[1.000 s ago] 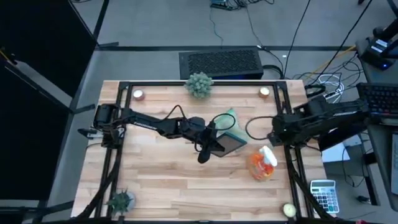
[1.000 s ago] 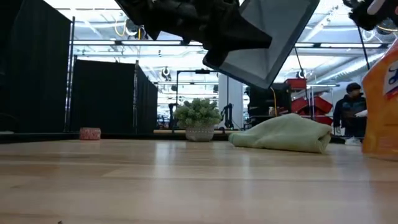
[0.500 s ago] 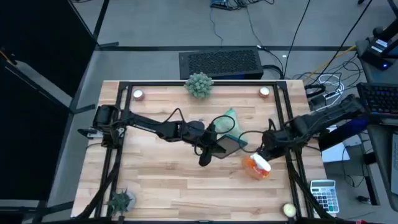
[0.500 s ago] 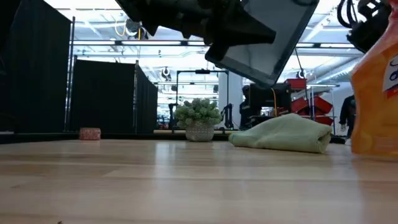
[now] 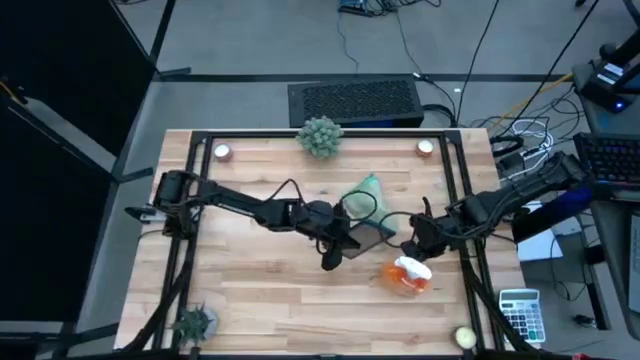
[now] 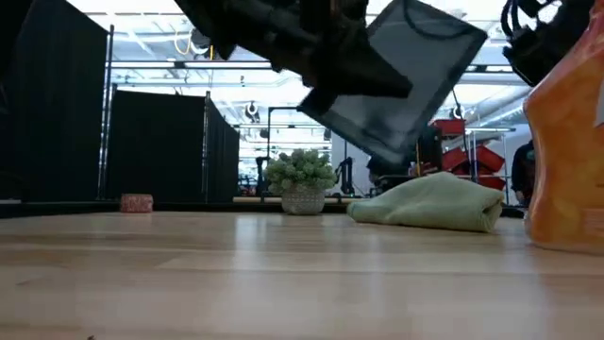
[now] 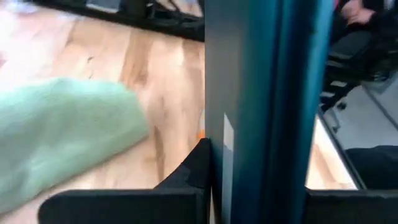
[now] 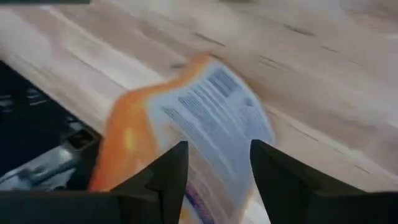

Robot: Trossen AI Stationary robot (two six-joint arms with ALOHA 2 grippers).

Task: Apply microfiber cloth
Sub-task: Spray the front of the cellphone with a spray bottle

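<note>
On table, rumpled sage-green microfiber cloth (image 6: 432,204) mounded

Microfiber cloth (image 5: 362,190) half hidden under tablet (image 5: 368,234) and cable in high view. Left gripper (image 5: 345,237) fingertips lost behind tablet; grip unreadable there. Spray bottle (image 6: 567,156) cut off by right edge in low view. Right wrist view: bottle label blurred, unreadable. Right gripper (image 5: 418,240) too small from above to read fingers.
</note>
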